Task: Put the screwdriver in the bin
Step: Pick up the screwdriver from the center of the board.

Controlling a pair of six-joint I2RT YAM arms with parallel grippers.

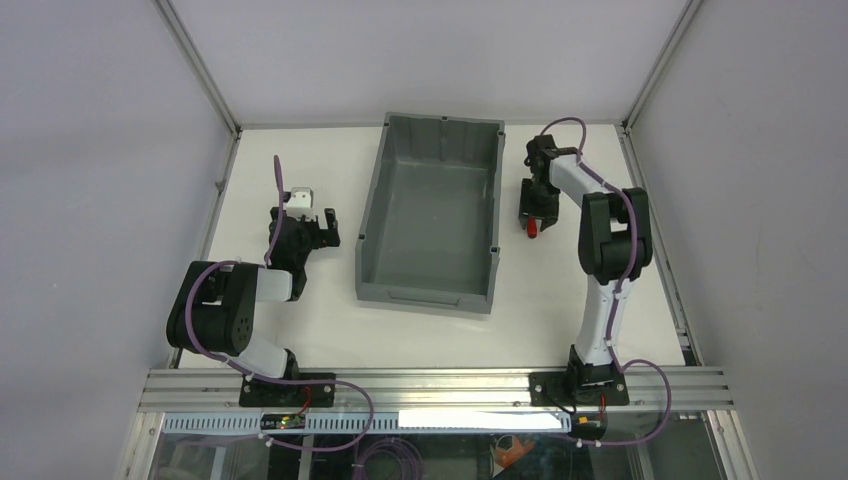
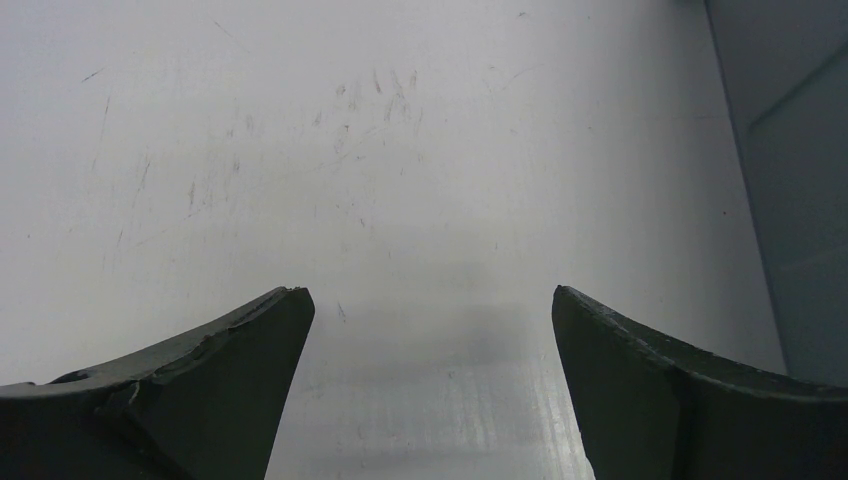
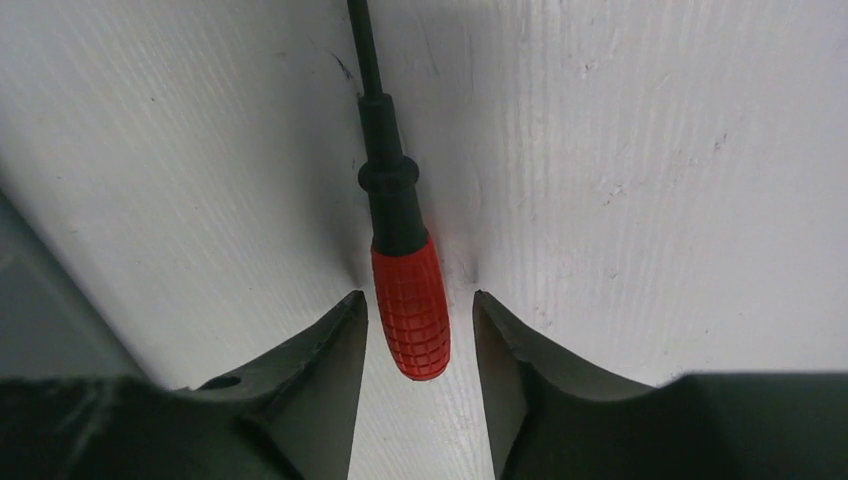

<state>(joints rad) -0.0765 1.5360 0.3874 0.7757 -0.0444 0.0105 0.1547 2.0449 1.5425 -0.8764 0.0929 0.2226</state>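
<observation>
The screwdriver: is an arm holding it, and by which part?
Nothing held: the screwdriver lies on the table; the right gripper has fingers either side of its red handle, gaps showing.

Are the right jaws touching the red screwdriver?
Apart. In the right wrist view, the right gripper has its jaws on either side of the screwdriver handle, with a thin strip of white table showing on each side.

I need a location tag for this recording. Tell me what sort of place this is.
Probably a lab robot test cell: a white table walled by plain panels in aluminium framing, a left arm and right arm bolted to a rail at its edge, with a grey bin and small screwdriver as props.
</observation>
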